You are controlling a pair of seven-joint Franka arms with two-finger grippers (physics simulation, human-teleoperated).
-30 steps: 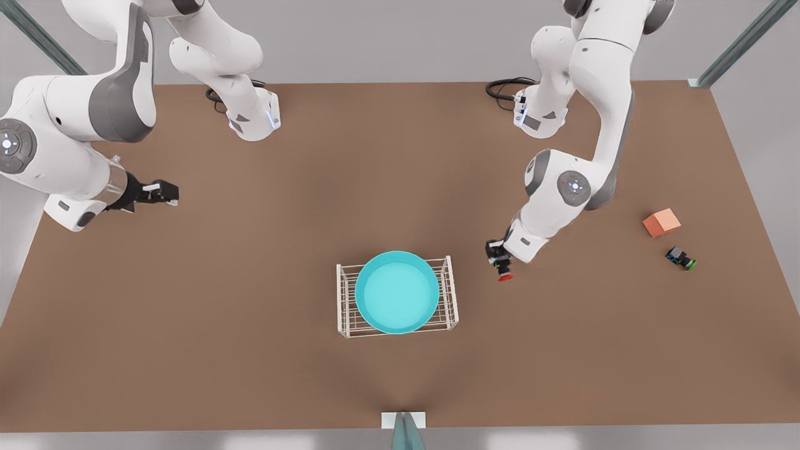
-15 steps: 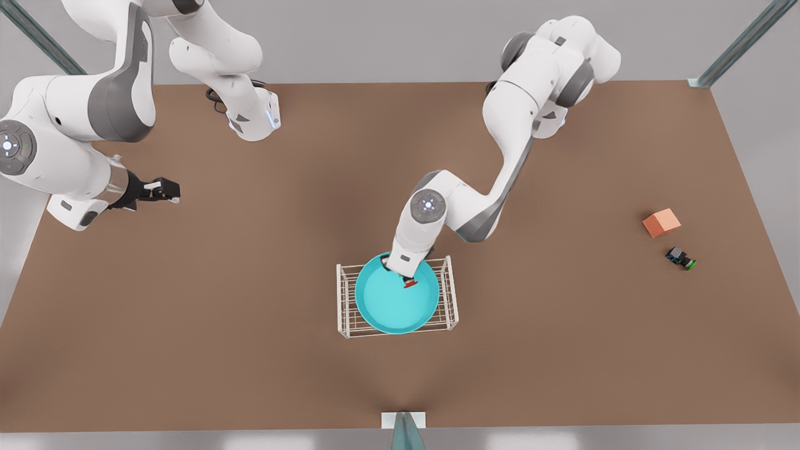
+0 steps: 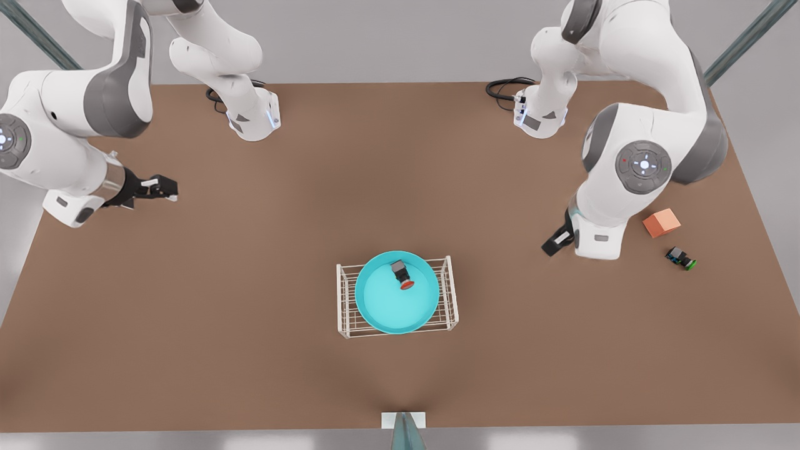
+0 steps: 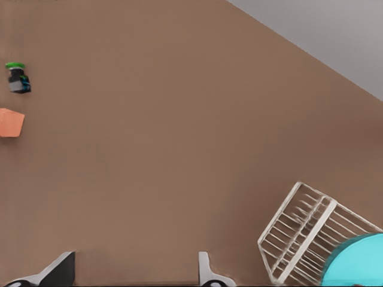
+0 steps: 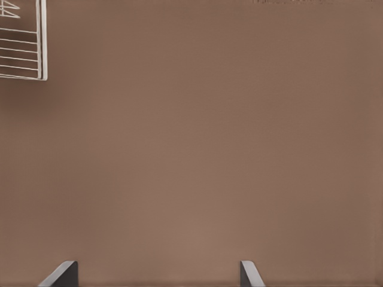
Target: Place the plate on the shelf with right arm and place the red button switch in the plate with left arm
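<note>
Plate (image 3: 387, 306) first: you see it sitting on top of the shelf (image 3: 450, 294), in the middle of the table (image 3: 250, 350). The red switch (image 3: 403, 275) lies inside the plate, near its back edge, with the red cap pointing toward the front. No gripper touches it.

Now go from the front view's left to its right. At the far left your right gripper (image 3: 164, 189) hangs above the table, well apart from the shelf. Its fingers are spread wide and hold nothing. In the right wrist view you see the two fingertips (image 5: 63, 274) far apart over bare table, with a corner of the shelf (image 5: 24, 54) at the edge. This arm waits.

In the middle stand the shelf and the plate. To the front view's right your left gripper (image 3: 556, 240) hangs above the table, away from the shelf. Its fingers (image 4: 60, 270) are wide apart too, and they hold nothing. The left wrist view also shows the shelf (image 4: 305, 233) and a bit of the plate (image 4: 359, 266).

Farther right lie an orange cube (image 3: 661, 222) and, near it, a green switch (image 3: 681, 258).
</note>
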